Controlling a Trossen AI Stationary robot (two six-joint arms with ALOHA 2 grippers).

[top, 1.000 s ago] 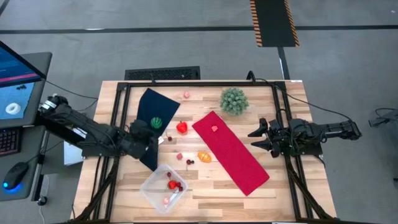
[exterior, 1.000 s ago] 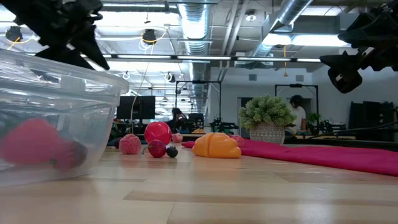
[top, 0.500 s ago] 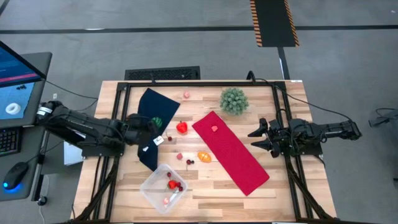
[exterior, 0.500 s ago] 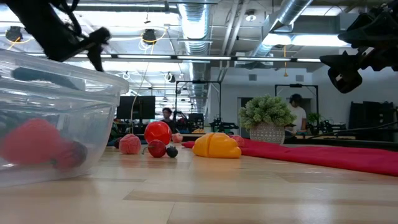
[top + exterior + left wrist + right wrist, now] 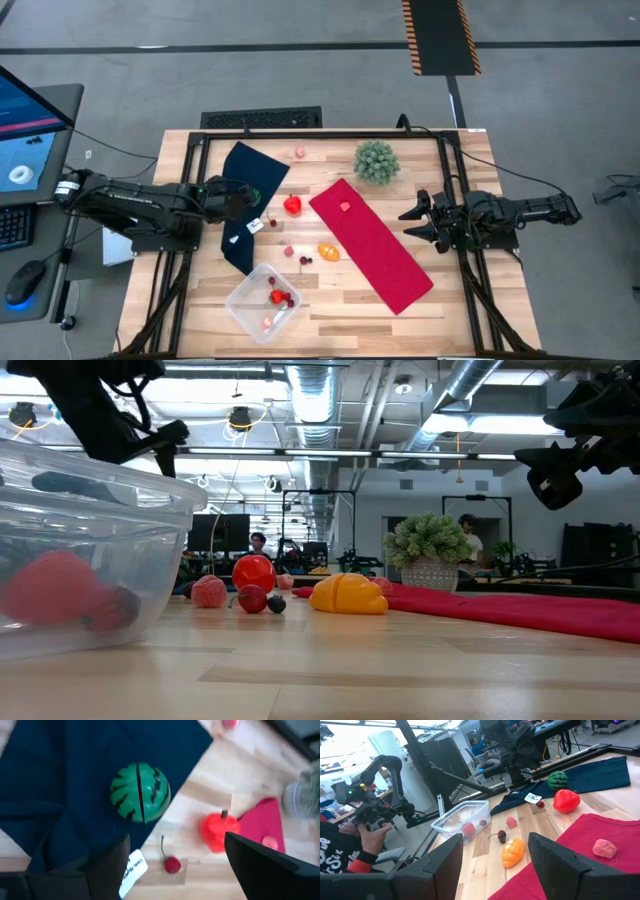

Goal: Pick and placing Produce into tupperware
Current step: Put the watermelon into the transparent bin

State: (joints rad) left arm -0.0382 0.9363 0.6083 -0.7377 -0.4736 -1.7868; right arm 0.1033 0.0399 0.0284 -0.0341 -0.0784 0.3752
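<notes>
over the dark blue cloth [image 5: 245, 190], the left gripper [image 5: 243, 197] hangs with its fingers spread wide and nothing between them. just past its fingertips a green striped toy watermelon [image 5: 140, 793] sits on the cloth, away from the clear tupperware [image 5: 264, 302]. at the cloth's edge lies a small white tag [image 5: 131, 872], and beyond it a stemmed cherry [image 5: 172, 864] and a red toy pepper [image 5: 292, 205], both on bare wooden table [image 5: 340, 300].

the tupperware sits at the table's near edge, below the cloth's lower tip, tilted relative to the table sides. it holds a red piece [image 5: 276, 296], a dark berry beside it and a pale pink piece [image 5: 267, 321].

between cloth and red cloth [image 5: 371, 243] lie a pink berry [image 5: 289, 251], dark cherries [image 5: 305, 260] and an orange toy [image 5: 328, 252]. a small pink-red piece [image 5: 345, 207] rests on the red cloth, and another pink one [image 5: 299, 152] lies near the table's far edge. the spiky green plant ball [image 5: 376, 161] stands beyond the red cloth.

the right gripper [image 5: 416, 222] waits by the red cloth's right side, fingers apart and empty.
</notes>
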